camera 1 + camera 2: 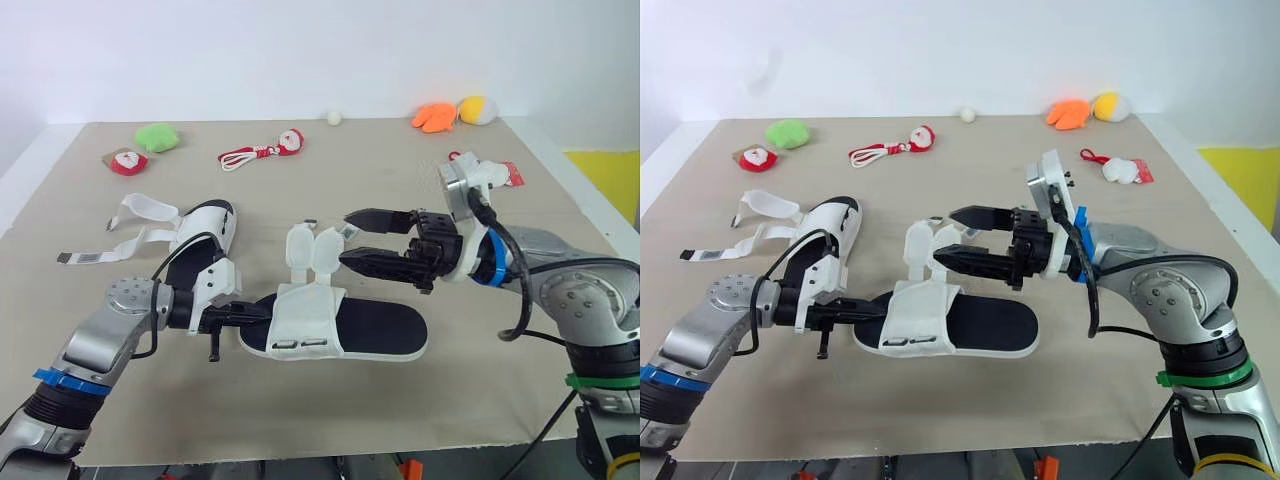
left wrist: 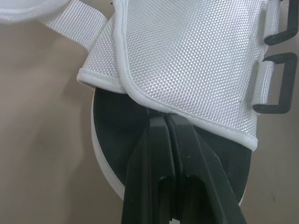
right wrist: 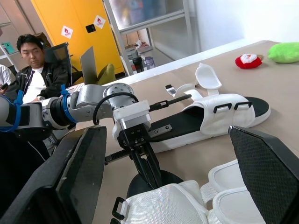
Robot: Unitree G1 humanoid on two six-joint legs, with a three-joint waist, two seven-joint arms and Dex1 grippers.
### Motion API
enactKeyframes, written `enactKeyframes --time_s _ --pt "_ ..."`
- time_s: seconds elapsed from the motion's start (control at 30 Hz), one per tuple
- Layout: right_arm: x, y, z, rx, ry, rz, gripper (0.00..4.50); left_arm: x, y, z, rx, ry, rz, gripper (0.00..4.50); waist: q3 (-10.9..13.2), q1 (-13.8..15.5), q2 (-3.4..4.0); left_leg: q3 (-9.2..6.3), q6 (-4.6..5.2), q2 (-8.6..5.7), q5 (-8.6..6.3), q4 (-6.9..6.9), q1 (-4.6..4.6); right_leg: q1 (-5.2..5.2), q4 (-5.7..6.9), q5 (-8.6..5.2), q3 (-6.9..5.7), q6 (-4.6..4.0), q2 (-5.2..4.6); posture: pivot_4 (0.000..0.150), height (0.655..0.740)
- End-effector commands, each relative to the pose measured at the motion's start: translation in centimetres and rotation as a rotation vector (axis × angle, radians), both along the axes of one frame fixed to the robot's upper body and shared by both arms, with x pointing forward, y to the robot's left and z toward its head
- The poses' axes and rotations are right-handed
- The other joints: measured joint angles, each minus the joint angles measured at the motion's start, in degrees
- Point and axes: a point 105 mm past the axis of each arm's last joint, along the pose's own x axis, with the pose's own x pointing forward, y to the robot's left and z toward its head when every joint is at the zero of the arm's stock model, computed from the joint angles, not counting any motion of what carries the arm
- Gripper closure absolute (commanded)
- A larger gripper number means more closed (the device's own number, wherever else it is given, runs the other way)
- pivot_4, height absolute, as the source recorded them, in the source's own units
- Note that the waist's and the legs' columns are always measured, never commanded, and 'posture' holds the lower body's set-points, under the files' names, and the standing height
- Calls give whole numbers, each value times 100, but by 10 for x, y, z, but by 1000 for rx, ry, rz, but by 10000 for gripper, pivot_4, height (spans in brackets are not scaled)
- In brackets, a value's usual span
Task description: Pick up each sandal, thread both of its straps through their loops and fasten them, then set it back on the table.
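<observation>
The near sandal [image 1: 380,328], black insole with a white upper, lies flat at the table's middle. Its two strap flaps [image 1: 313,250] stand up unfastened across the upper from the black loops [image 2: 275,88]. My left gripper [image 1: 266,311] is shut, low over the toe end, with its tips [image 2: 162,119] at the hem of the upper. I cannot tell whether they pinch the hem. My right gripper [image 1: 345,238] hovers open just right of the upright flaps, one finger above the other. The second sandal [image 1: 205,228] lies at the left, its straps [image 1: 140,210] spread loose.
Small plush toys line the back: green [image 1: 157,136], three red-and-white ones [image 1: 125,161] [image 1: 290,140], a white ball [image 1: 334,117], orange [image 1: 434,117] and yellow [image 1: 477,109]. A seated person [image 3: 32,60] is beyond the table, seen in the right wrist view.
</observation>
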Motion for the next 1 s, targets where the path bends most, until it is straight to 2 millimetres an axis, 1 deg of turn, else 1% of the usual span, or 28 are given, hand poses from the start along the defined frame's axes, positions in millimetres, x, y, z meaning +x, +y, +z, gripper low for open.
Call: enactKeyframes --time_s 0.03,0.2,0.4,0.53,0.67,0.73,0.8,0.83,0.9,0.97,1.0 --pt "-4 0 18 24 -82 -6 0 -3 -7 -10 25 7 -15 44049 0 0 0 0 0 -1 0 0 0 1 0 0 0 0 -1 1500 7400" --pt "-3 2 20 31 -89 -12 0 -5 -8 -33 95 17 -6 44049 -9 33 3 -2 0 -5 0 1 2 6 0 0 -2 2 -5 1500 7400" --pt "-4 1 18 11 -87 -21 0 -14 -16 -47 104 47 -14 44049 -27 138 17 -2 3 -8 2 2 14 18 -1 0 -3 3 -7 1500 7400" --pt "1 -6 12 -15 -47 -53 0 -14 -17 -52 103 59 -6 44049 -41 142 32 -2 3 -9 2 2 16 22 -3 0 -3 4 -9 1500 7400" --pt "18 -21 5 -41 75 -141 0 -14 -17 -52 97 59 2 44049 -46 150 33 -3 4 -12 2 5 18 28 -5 0 -3 5 -12 1500 7400" --pt "24 -25 6 -29 125 -171 0 -13 -16 -52 95 54 5 44049 -47 149 36 -1 4 -13 3 8 21 31 -5 2 0 5 -12 1500 7400" --pt "35 -29 4 -31 236 -213 0 -13 -17 -50 89 55 5 44049 -49 141 39 -1 7 -14 5 8 20 31 -5 3 0 6 -12 1500 7400" --pt "45 -33 0 -24 336 -252 0 -13 -16 -50 89 56 5 44049 -51 136 43 1 8 -14 5 8 22 31 -5 4 3 6 -11 1500 7400" --pt "61 -38 -14 -46 535 -314 0 -12 -16 -50 89 56 6 44049 -54 132 44 6 18 -16 11 7 23 31 -5 11 10 8 -11 1500 7400" --pt "70 -38 -15 -16 605 -337 0 -12 -16 -49 89 54 6 44049 -56 141 40 2 27 -16 16 5 23 31 -7 15 9 3 -9 1500 7400" --pt "71 -35 -16 0 651 -318 0 -12 -16 -49 90 54 7 44049 -57 141 40 0 27 -16 16 4 22 31 -7 14 6 3 -9 1500 7400"
